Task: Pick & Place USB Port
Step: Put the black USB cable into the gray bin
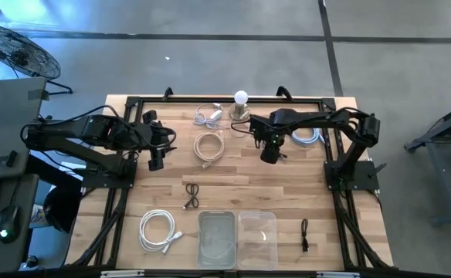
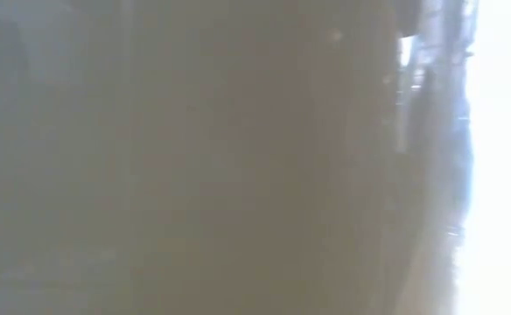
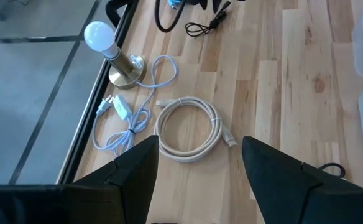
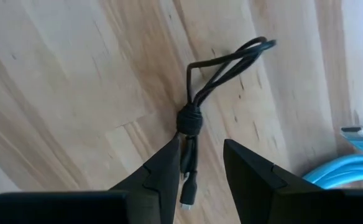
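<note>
Right gripper (image 4: 200,171), fingers parted, straddles a bundled black USB cable (image 4: 197,118) lying on the table (image 4: 76,93); left gripper (image 3: 197,168) hovers spread above a coiled white cable (image 3: 188,130).

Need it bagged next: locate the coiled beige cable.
In the high view the beige cable lies at the table's far middle, between the left gripper and right gripper, just in front of the small lamp.

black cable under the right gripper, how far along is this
Early stage. Nothing looks placed: the two clear bins at the table's near edge look empty. In hand: the right gripper is open, straddling the bundled black cable, not yet closed. Left: grasp, lift, carry to a bin. The left gripper waits open near the beige coiled cable.
</note>
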Controlling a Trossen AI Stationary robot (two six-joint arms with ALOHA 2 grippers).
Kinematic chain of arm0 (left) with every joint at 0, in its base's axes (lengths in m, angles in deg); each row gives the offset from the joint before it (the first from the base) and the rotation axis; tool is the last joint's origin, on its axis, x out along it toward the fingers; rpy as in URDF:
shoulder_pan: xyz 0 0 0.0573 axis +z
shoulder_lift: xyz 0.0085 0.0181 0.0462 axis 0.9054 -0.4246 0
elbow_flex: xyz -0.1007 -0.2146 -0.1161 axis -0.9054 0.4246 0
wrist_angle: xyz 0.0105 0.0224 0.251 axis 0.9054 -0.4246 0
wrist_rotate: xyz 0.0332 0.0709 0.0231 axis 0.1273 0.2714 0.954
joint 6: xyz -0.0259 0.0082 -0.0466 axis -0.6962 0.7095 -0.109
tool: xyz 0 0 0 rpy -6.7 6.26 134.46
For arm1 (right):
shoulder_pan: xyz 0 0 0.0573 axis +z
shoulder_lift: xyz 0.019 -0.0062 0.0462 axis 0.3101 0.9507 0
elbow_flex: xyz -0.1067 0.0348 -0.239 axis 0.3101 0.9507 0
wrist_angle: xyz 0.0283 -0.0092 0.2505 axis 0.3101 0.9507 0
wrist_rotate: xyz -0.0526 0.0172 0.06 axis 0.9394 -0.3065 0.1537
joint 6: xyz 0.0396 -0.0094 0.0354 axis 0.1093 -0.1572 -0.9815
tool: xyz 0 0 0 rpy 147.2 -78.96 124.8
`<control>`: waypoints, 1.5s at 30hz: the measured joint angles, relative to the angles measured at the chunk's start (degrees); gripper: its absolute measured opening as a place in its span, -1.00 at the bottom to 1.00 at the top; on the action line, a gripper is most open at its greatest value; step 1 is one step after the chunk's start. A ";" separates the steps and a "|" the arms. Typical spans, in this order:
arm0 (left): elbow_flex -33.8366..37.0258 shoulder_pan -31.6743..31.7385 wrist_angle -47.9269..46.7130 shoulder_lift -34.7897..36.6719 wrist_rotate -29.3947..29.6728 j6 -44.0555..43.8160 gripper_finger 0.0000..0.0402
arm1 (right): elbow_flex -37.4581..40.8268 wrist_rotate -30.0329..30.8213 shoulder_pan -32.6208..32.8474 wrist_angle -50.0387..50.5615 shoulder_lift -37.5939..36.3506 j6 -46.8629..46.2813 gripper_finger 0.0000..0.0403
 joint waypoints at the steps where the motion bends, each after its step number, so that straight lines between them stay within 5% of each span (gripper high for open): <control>1: 0.02 -0.01 0.00 0.00 0.00 0.01 0.13 | 0.00 0.00 0.02 0.00 0.00 0.00 -0.42; 25: 0.02 -0.01 -0.22 -0.02 0.74 0.15 0.13 | 11.86 -2.34 -0.32 -9.85 0.02 1.46 -0.42; 33: 0.02 -0.02 -0.21 -0.02 0.78 0.15 0.13 | 12.00 -3.44 -0.44 -12.27 -0.41 3.43 -0.93; 45: 0.02 -0.02 0.21 -0.08 1.71 0.06 0.13 | 12.36 2.17 2.13 -11.26 -4.91 2.56 -0.98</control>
